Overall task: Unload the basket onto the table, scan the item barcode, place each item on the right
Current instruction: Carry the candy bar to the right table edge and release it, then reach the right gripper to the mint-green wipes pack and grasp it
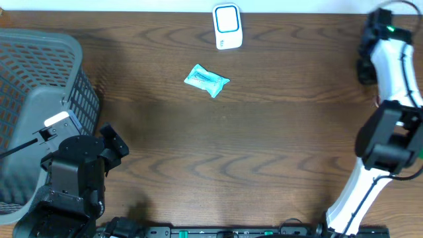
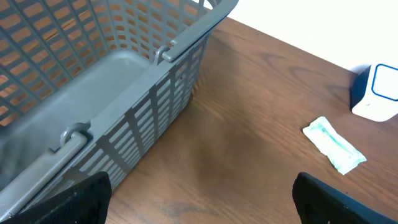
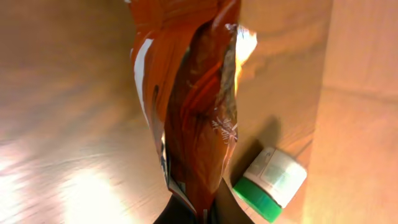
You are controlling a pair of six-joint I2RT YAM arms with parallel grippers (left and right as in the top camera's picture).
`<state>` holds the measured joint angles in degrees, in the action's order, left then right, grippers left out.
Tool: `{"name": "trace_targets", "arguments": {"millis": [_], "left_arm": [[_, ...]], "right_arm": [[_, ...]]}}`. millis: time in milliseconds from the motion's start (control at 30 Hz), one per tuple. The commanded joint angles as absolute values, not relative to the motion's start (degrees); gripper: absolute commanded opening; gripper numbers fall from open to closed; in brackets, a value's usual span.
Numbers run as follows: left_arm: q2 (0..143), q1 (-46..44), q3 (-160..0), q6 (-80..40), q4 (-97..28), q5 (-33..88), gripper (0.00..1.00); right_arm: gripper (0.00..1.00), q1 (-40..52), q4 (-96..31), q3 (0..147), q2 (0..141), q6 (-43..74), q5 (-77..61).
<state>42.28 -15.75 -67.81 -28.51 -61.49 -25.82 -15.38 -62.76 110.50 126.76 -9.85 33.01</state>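
Grey slotted basket [image 1: 82,92] at left end of table [image 1: 264,152]; interior showing grey floor and slotted walls. Left gripper [image 2: 202,202] just beside basket's right wall, fingers spread wide apart, gripping nothing. Pale blue packet [image 1: 206,80] lying flat on table, well right of basket. White-and-blue scanner [image 1: 227,26] slightly farther right of basket, at far table edge. Right gripper [image 3: 189,214] at table end opposite basket, clamped on orange pouch [image 3: 193,112]. Behind pouch, white bottle with green cap [image 3: 272,183] lying against tan wall, possibly a cardboard box; view too close to confirm.
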Motion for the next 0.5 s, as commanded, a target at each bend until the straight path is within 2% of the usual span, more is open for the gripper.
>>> {"name": "trace_targets", "arguments": {"millis": [0,67,100,133,200,300,400,467], "left_arm": [[42.2,-15.5,-67.7,-28.6,-61.5,-26.5,0.93],[42.2,-15.5,-67.7,-28.6,-61.5,-26.5,0.93],[42.2,-15.5,-67.7,-28.6,-61.5,-26.5,0.93],[42.2,-15.5,-67.7,-28.6,-61.5,-26.5,0.93],[42.2,-15.5,-67.7,-28.6,-61.5,-26.5,0.93],[42.2,-15.5,-67.7,-28.6,-61.5,-26.5,0.93],[42.2,-15.5,-67.7,-28.6,-61.5,-26.5,0.93],[42.2,-15.5,-67.7,-28.6,-61.5,-26.5,0.93]], "right_arm": [[0.01,-19.6,-61.2,105.6,126.4,-7.7,32.2],[0.04,-21.8,-59.5,103.5,126.4,-7.7,32.2],[0.17,-22.7,-58.8,102.8,126.4,-7.7,32.2],[0.54,-23.3,-58.7,102.8,126.4,-7.2,31.9],[0.97,-23.9,-58.8,103.8,126.1,-6.2,29.1],[0.99,-23.3,-60.2,107.0,125.3,-6.2,18.9],[0.99,-21.6,-62.8,111.0,124.4,-6.2,2.4],[0.99,-19.8,-65.5,113.5,124.1,-6.2,-14.9]]}}
